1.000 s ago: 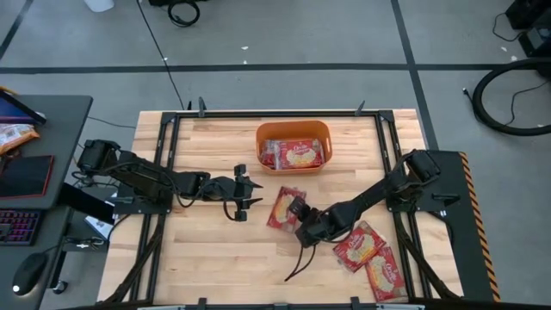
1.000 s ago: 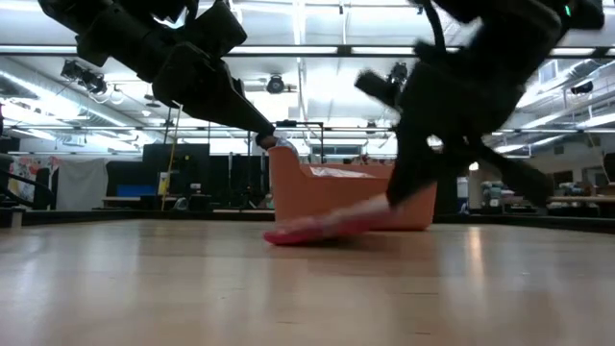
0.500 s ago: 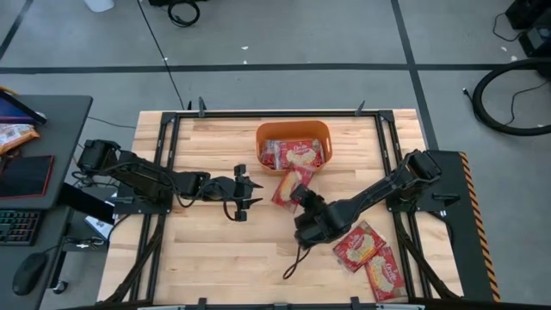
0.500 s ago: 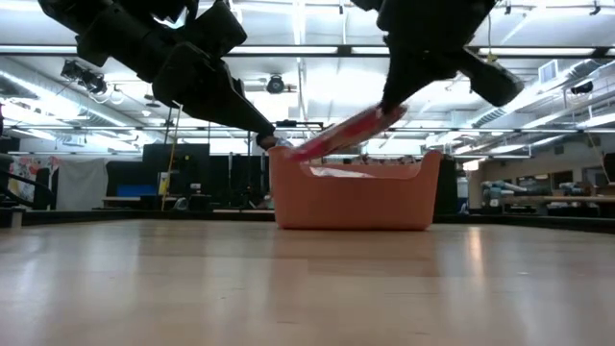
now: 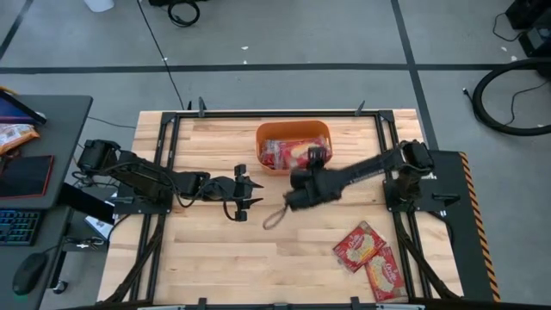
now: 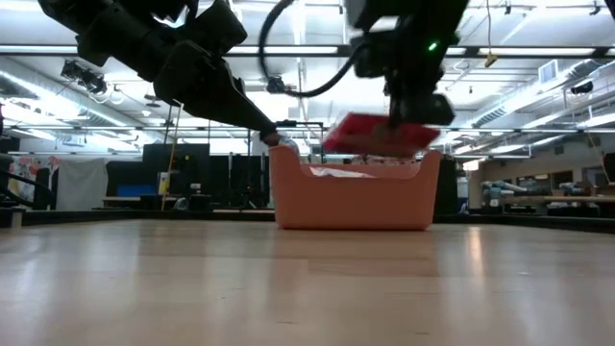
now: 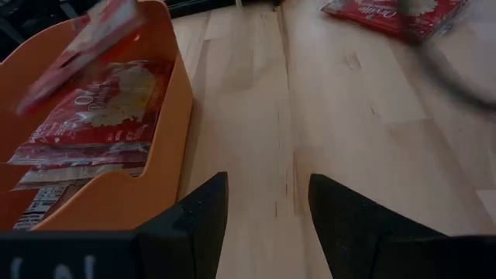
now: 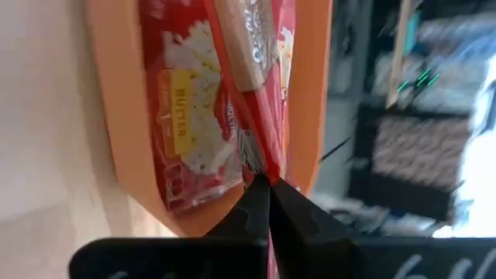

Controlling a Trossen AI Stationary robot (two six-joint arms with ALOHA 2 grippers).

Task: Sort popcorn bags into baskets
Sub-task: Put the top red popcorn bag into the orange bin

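The orange basket [image 5: 293, 131] stands near the table's far edge and holds several red popcorn bags [image 8: 186, 116]. My right gripper [image 5: 314, 158] is over the basket's near rim, shut on one more red popcorn bag [image 6: 380, 135], which hovers above the basket [image 6: 351, 197]. Two popcorn bags [image 5: 360, 245] lie flat near the table's right near corner. My left gripper [image 5: 245, 191] waits open, left of the basket, above the table, with its fingers [image 7: 198, 221] beside the basket wall [image 7: 167, 155]. My right gripper pinches the popcorn bag by one edge [image 8: 261, 169] between its two fingers. The bag reaches forward from the fingertips and shows edge-on in the right wrist view. It is lifted clear, roughly level, above the basket's opening [image 6: 351, 171].
Dark frame rails [image 5: 164, 172] run along the table's left, right and far sides. A loose cable loop [image 5: 275, 215] hangs below the right arm. Bare wood [image 5: 215, 258] lies between the arms and the near edge. A desk with a keyboard [image 5: 17, 226] stands off the table's left.
My right gripper has lifted a popcorn bag off the table near the middle and carried it up and toward the far edge, to above the basket. The bag was lying flat, then hung tilted in the air, and is now roughly level over the basket.
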